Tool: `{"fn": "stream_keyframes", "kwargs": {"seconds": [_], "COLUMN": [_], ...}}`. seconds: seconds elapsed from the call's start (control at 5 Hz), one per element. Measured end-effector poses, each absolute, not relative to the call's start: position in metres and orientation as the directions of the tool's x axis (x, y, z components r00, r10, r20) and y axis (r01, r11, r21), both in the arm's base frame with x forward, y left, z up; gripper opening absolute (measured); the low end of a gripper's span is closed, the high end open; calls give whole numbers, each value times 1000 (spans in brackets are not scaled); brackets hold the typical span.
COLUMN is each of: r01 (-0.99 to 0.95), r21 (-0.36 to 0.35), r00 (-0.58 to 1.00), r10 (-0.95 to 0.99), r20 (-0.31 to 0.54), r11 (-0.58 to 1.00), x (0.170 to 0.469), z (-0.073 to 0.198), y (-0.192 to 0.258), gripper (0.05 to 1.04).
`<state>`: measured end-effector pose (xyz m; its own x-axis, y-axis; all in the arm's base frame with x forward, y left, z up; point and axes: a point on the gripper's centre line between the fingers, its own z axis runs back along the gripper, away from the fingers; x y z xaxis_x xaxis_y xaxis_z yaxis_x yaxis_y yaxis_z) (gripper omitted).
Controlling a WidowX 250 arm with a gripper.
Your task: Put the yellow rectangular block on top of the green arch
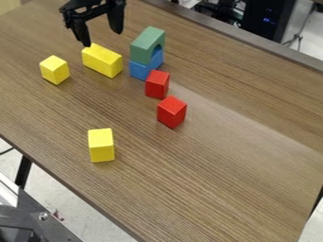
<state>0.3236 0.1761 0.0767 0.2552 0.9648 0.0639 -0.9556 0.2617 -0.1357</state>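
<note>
At the upper left of the camera view, the black claw [102,38] hung above the brown table [227,160], and its two fingers stood well apart, so it was open. Just below it in the view lay the yellow long block [102,60], a smooth rectangular piece with straight edges and flat sides. I could not tell whether one fingertip touched it. To the right of this block, the green arch [147,43], with its rounded hollow, sat upon a blue base [139,70]. The first red block [157,84] was close to this base, and the second red block [172,112] was lower in the view, both with flat faces. The small yellow block [55,70] stood at the left, and the near yellow block [101,145] stood further down. The table top had long, streaky wood grain.
</note>
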Motion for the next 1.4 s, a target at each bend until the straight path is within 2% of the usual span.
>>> {"fn": "stream_keyframes", "kwargs": {"seconds": [0.4, 0.8, 1.0, 1.2, 1.4], "r01": [-964, -972, -975, -975, -981], "r21": [-95, -96, -81, -89, -66], "r00": [248, 212, 208, 204, 183], "r10": [969, 977, 978, 979, 983], "r20": [24, 25, 16, 21, 1], "r11": [249, 214, 208, 205, 182], "x": [320, 324, 325, 327, 303], "z": [57, 49, 42, 39, 37], "y": [174, 179, 181, 181, 164], "gripper": [999, 999, 956, 675, 572]}}
